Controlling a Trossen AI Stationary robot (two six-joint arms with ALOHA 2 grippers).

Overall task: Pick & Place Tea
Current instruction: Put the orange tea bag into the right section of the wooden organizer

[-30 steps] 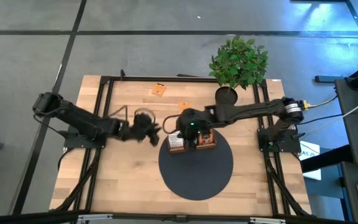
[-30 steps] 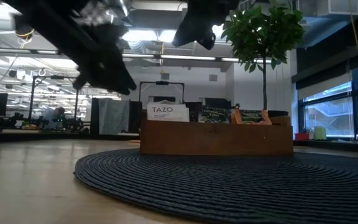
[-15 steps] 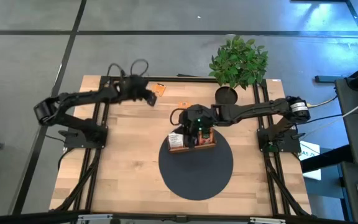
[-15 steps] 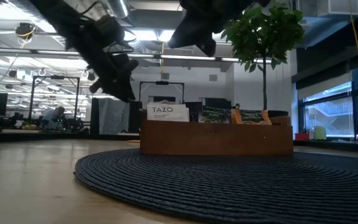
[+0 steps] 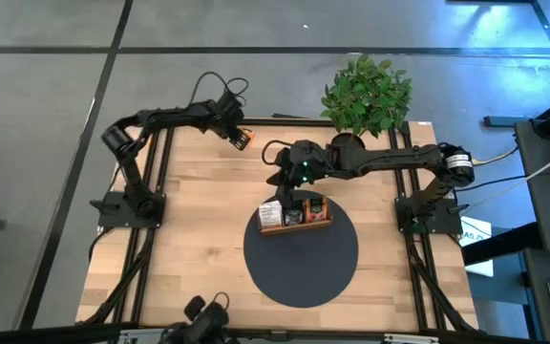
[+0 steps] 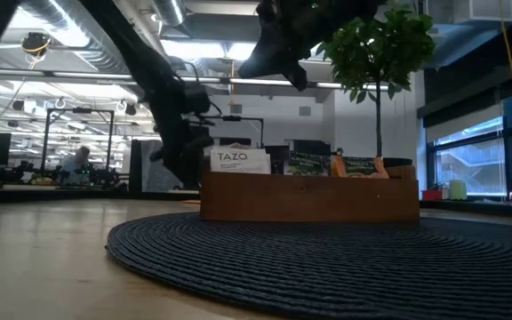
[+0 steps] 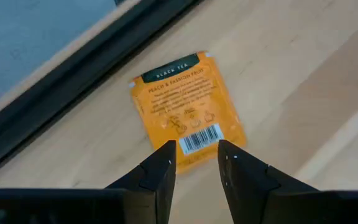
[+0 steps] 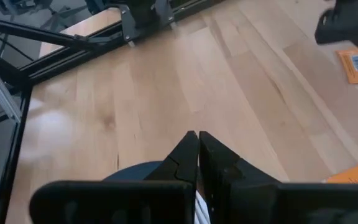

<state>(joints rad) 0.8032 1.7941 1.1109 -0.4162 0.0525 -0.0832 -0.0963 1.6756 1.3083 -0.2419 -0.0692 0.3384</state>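
Two readable labels: the orange sachet [image 7: 188, 109] under the left wrist camera is showing "BLACK TEA" on a dark band, "PEACH & PASSION FRUIT" below it, and a barcode at its near end; the white sachet [image 6: 239, 160] standing in the wooden tray [image 6: 309, 199] is reading "TAZO". Left gripper [image 5: 240, 136] is sitting at the desk's [image 5: 199, 239] far edge, fingers [image 7: 160, 171] parted a little, tips just over the barcode end of the orange sachet, which is lying flat on the wood and not being gripped. Right gripper [image 8: 197, 142] is hovering over the desk just behind the tray, fingers pressed together and holding nothing. Tray is resting on the dark round mat [image 5: 301, 250] with several sachets upright in it. A second orange sachet [image 5: 282, 161] is lying loose on the desk by the right gripper. Versus half a second back: left arm is reaching further along the far edge and is now over the orange sachet; right gripper is pulling back off the tray toward the potted plant [image 5: 366, 94]; tray is staying put.
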